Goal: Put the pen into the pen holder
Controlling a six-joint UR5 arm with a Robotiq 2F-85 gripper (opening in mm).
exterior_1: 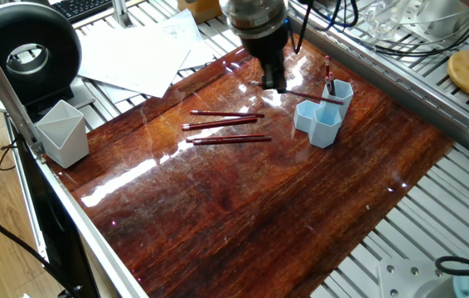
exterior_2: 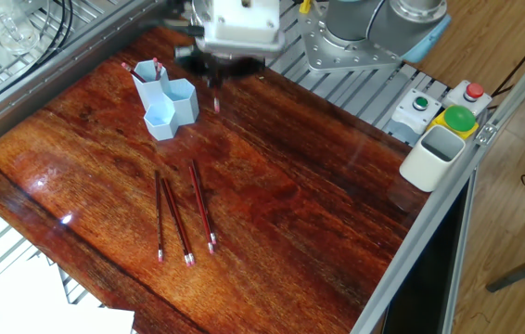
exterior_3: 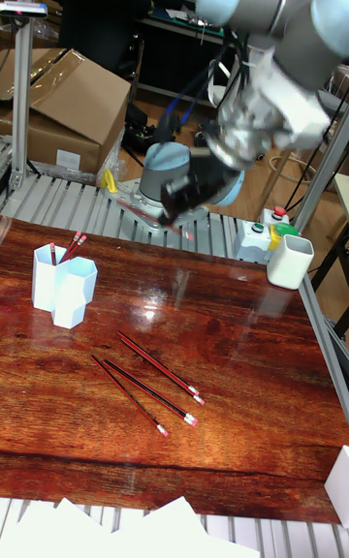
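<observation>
My gripper (exterior_1: 274, 81) is shut on a thin red pen (exterior_1: 313, 98), held roughly level above the table. The pen's free end is in the air, higher than the rim of the light blue pen holder (exterior_1: 326, 114), a cluster of hexagonal tubes. In the tall fixed view the gripper (exterior_3: 180, 201) hangs high, behind and to the right of the pen holder (exterior_3: 62, 285), with the pen (exterior_3: 145, 216) sticking out at a slant. Two red pens stand in the tallest tube. Five more pens (exterior_1: 224, 126) lie side by side on the wood (exterior_2: 181, 215).
A pale grey angular cup (exterior_1: 62, 132) stands at the table's left edge. Loose papers (exterior_1: 135, 50) and a black round device (exterior_1: 26, 48) lie behind it. A button box (exterior_2: 457, 109) and a white cup (exterior_2: 434, 156) sit at the right edge.
</observation>
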